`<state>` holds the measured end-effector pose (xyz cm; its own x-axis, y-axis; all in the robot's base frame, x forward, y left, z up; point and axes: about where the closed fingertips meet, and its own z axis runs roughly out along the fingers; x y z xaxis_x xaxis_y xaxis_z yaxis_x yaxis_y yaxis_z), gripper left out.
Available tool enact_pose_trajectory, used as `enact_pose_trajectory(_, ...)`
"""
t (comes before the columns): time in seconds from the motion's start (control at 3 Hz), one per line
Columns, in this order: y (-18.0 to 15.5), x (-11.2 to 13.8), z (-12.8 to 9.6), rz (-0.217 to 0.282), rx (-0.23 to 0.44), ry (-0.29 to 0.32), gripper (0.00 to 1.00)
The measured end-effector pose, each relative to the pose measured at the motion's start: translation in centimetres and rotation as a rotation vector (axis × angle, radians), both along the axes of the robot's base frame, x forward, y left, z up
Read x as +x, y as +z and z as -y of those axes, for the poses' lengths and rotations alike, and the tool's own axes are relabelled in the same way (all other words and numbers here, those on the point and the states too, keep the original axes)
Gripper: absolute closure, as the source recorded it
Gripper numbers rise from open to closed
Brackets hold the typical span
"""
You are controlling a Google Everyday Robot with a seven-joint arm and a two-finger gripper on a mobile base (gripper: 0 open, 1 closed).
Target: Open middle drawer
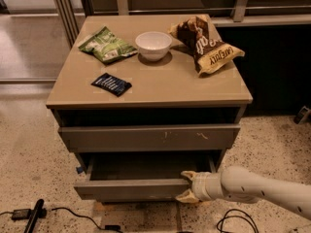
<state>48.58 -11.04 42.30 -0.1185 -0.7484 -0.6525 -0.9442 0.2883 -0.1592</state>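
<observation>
1. Pulling looks unfinished: the wide, shallow grey-brown middle drawer (131, 189) stands drawn out beneath the taller scratched grey front panel (146, 138), its flat grey inside showing.
2. Next, I judge, the move calls for gripping the front and pulling the drawer farther out.
3. Pale two-finger gripper (186, 186) sits at the drawer front's right end, fingers (187, 175) closing above and below its edge. The white arm (262, 186) reaches in low from the right.

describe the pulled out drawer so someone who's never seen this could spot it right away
Find the tan cabinet carrying a white bowl. Under its tall front panel with pale scratches sits the middle drawer, with the gripper at its right end. It alone is pulled out, showing a flat grey inside, and its front is plain.
</observation>
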Motion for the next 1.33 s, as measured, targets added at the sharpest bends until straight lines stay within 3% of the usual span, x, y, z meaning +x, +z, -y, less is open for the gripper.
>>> enact_pose_trajectory(0.67, 0.6, -2.0, 1.2, 0.004, 0.047, -0.018, 0.87)
enact_pose_trajectory(1.0, 1.2, -2.8, 1.5, 0.011, 0.069, -0.012, 0.79)
enact_pose_trajectory(1.33, 1.2, -2.8, 1.5, 0.011, 0.069, -0.012, 0.56)
